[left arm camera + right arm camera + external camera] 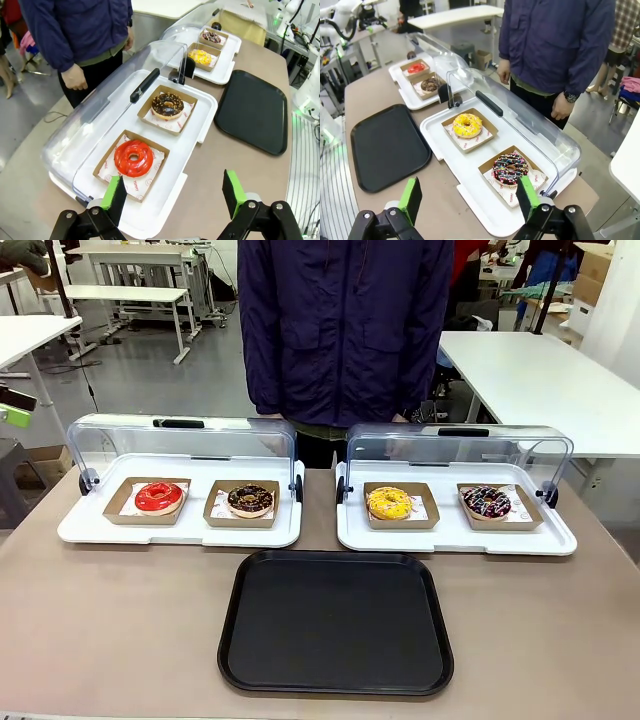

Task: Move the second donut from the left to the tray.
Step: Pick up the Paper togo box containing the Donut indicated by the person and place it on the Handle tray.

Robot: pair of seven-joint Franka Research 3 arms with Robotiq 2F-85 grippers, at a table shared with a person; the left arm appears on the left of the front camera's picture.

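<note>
The left gripper [174, 196] gapes wide, empty; the chocolate-glazed donut [167, 105] sits in its cardboard square [188, 100] well ahead of those jaws, beyond the red donut [133, 157]; the black tray [255, 112] lies ahead-right; the right gripper [469, 199] likewise spreads empty.

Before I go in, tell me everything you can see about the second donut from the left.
The second donut from the left is a ring with dark chocolate glaze and sparse yellowish-tan sprinkles. It lies flat in a small brown cardboard square lined with white paper, on the right half of the left white display tray, whose clear lid stands open behind it. A red donut sits apart to its left. Nothing else touches it.
</note>
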